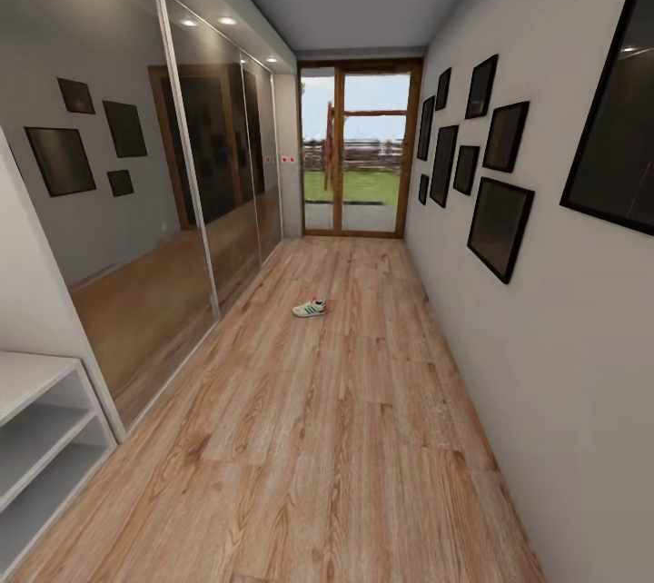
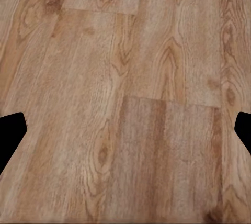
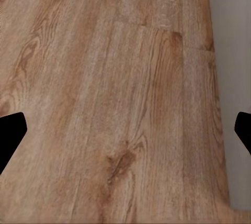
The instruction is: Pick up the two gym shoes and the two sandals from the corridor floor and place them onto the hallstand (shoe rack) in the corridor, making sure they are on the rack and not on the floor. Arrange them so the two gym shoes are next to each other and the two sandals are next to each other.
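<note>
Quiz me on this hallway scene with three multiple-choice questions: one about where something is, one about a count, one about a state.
1. Where is the sneaker?
A. on the wood floor, mid-corridor
B. on the white rack
C. against the glass door

2. How many shoes lie on the floor in the head view?
A. one
B. three
C. four

3. How are the white rack's shelves?
A. full
B. bare where visible
C. holding sandals

Answers: 1 A, it sits on the planks, short of the door. 2 A, a single sneaker shows. 3 B, nothing rests on the visible shelves.
</note>
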